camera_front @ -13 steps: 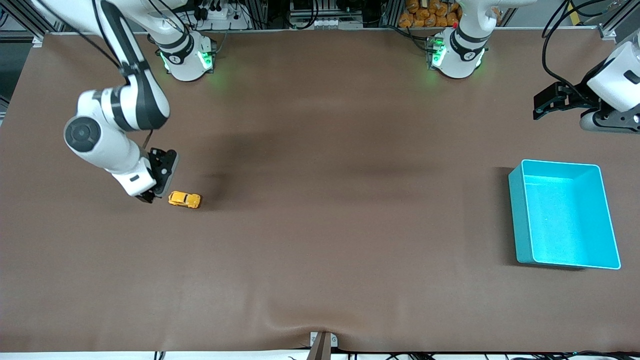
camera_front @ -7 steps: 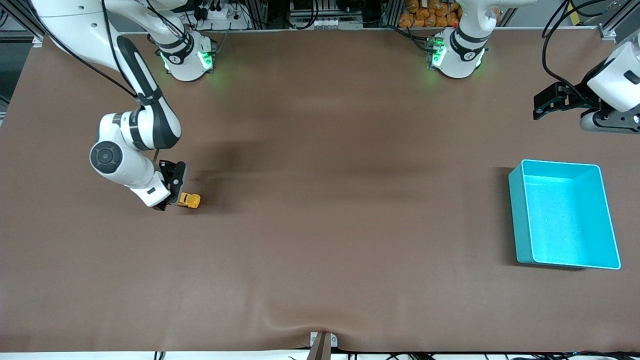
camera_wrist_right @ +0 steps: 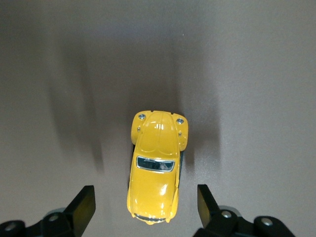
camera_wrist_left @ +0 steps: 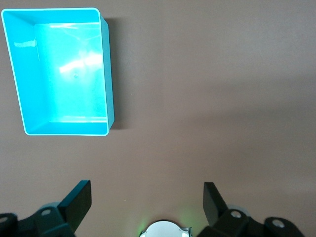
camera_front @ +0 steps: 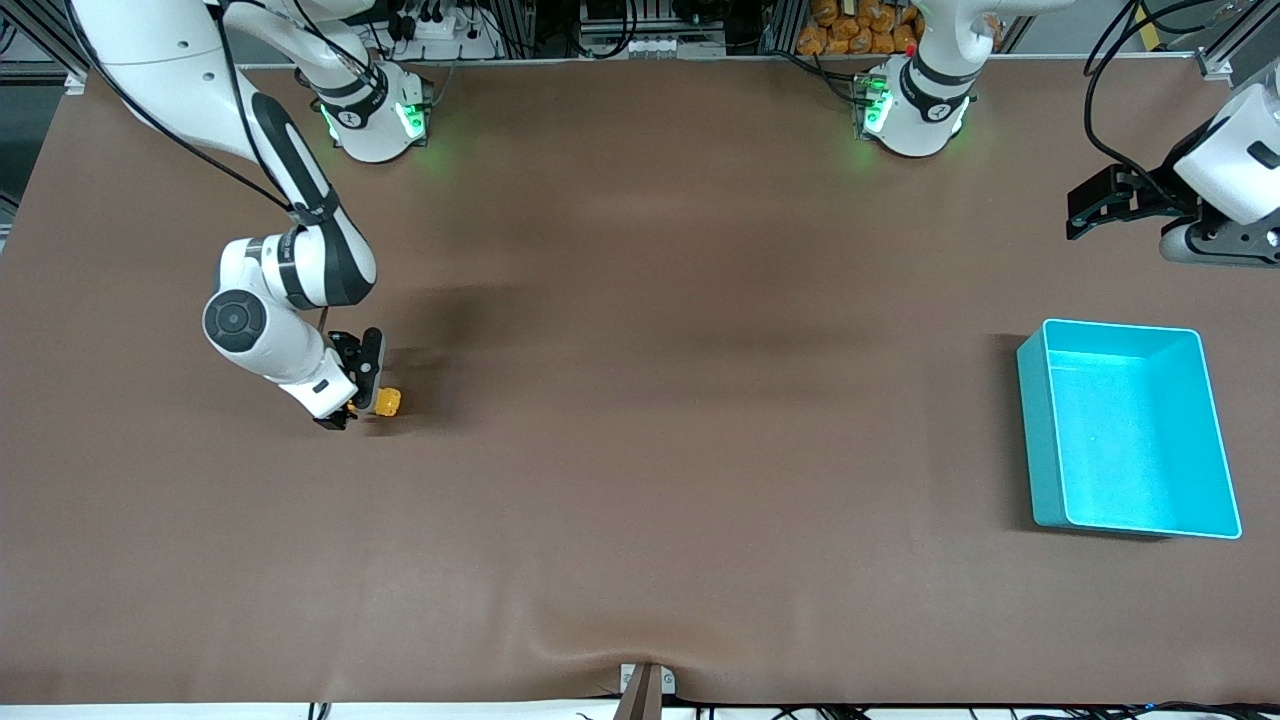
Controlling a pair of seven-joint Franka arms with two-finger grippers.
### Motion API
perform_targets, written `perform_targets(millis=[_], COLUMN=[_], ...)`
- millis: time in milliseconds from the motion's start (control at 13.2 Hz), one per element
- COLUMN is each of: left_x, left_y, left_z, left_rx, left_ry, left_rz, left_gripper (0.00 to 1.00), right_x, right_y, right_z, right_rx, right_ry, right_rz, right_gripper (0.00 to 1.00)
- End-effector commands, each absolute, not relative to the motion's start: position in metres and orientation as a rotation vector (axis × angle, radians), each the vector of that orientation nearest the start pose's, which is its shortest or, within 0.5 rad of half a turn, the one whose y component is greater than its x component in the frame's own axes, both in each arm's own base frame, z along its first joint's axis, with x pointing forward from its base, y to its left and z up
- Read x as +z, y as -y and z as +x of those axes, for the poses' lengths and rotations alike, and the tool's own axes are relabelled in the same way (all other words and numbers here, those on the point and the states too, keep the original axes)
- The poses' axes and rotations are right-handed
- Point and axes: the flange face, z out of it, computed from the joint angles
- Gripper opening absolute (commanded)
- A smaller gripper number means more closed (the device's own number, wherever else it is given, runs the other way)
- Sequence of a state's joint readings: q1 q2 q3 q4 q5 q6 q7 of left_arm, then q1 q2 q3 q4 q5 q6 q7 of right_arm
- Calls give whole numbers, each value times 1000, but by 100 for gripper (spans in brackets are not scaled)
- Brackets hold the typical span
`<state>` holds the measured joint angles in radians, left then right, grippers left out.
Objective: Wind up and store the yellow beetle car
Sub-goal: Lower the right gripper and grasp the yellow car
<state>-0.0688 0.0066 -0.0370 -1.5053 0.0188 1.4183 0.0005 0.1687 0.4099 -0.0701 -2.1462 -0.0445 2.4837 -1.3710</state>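
Down low at the right arm's end of the table: the right gripper (camera_front: 352,405), fingers spread wide, 1 on each side of the yellow beetle car (camera_front: 388,402), not pinching it. Sitting on its wheels on the brown table (camera_front: 640,450), that little car, well apart from the turquoise bin (camera_front: 1130,430). Long way of the car running along the table from one arm's end toward the other, rear end tucked between the fingers. Mostly hidden under the gripper in the front view, only a small yellow bit peeking out. Shown whole in the right wrist view: yellow beetle car (camera_wrist_right: 155,168) with 2 little round lamps at its end away from the gripper, a dark window on top, and a gap between the car and each black finger (camera_wrist_right: 81,207). Up in the air at the left arm's end, waiting: the left gripper (camera_front: 1090,210), let go and wide open, holding nothing. In both the front view and the left wrist view: the inside of the bin (camera_wrist_left: 61,71) seen from above.
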Motion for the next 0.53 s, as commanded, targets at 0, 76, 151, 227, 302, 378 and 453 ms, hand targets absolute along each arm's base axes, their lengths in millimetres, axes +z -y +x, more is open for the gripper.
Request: perform_targets(millis=[0, 76, 151, 227, 302, 378, 453], left_x=[640, 640, 640, 640, 640, 640, 639], left_y=[54, 55, 54, 55, 55, 54, 54], left_z=[538, 538, 538, 538, 538, 538, 538], left_rx=[142, 142, 142, 142, 142, 142, 147], left_ry=[-138, -139, -138, -139, -139, -138, -138], left_rz=[-3115, -3116, -3115, -3116, -3116, -3115, -3115], left_gripper=[100, 100, 100, 100, 100, 100, 100], right_x=[200, 199, 196, 196, 193, 192, 191], right_y=[-54, -54, -56, -58, -59, -61, -65], right_z=[561, 562, 562, 562, 562, 562, 562], right_rx=[149, 148, 148, 140, 142, 142, 142], right_ry=[2178, 2177, 2183, 2192, 2194, 2200, 2207], right_rz=[-2274, -2276, -2271, -2270, -2267, -2262, -2256], right_gripper=[84, 80, 78, 75, 72, 67, 64])
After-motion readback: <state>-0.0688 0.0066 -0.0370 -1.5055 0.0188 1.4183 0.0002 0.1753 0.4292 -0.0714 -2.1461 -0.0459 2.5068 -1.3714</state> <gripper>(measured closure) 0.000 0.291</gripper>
